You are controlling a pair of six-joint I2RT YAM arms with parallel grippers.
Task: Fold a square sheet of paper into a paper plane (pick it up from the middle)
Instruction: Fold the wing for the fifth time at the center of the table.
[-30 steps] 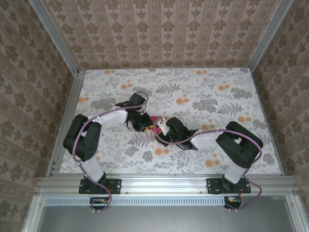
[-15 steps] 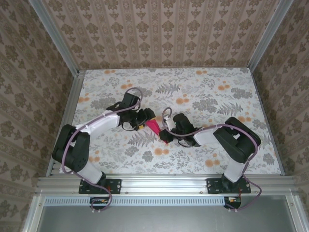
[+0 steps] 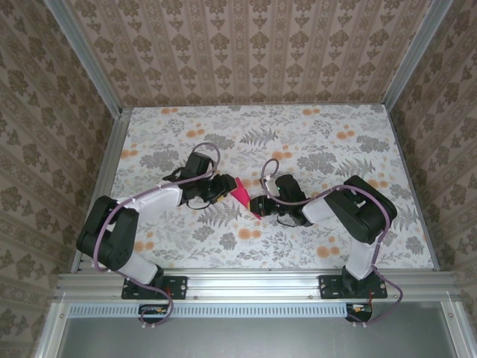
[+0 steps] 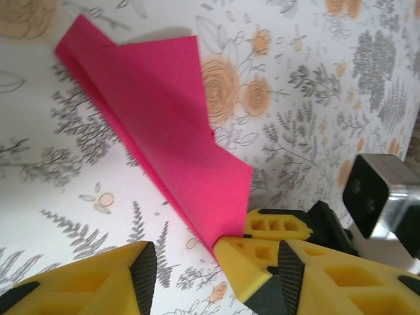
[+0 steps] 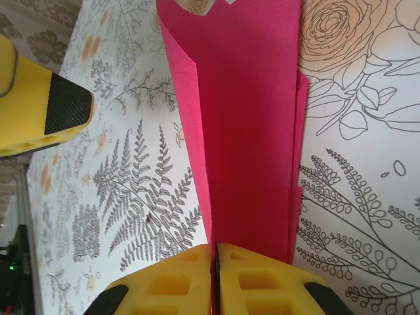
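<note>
The magenta-pink paper is folded into a narrow pointed paper plane (image 3: 242, 195) with a centre crease, and it rests low over the flowered tablecloth between the two arms. My right gripper (image 3: 258, 205) is shut on the plane's near end; in the right wrist view its fingers (image 5: 214, 262) pinch the fold of the plane (image 5: 246, 131). My left gripper (image 3: 222, 186) is just left of the paper, apart from it. In the left wrist view this gripper (image 4: 216, 272) is open and holds nothing, with the plane (image 4: 164, 118) ahead and the right gripper's yellow fingers (image 4: 262, 252) clamped on its tip.
The flowered tablecloth (image 3: 313, 142) covers the table, boxed in by aluminium rails (image 3: 112, 171) and patterned walls. One pad of the left gripper (image 5: 62, 108) shows at the upper left of the right wrist view. The right wrist camera (image 4: 380, 197) sits close by.
The two grippers, close together over the paper a second ago, are still close. The left gripper let go and rose a little; the right gripper keeps the plane, now lower and more exposed.
</note>
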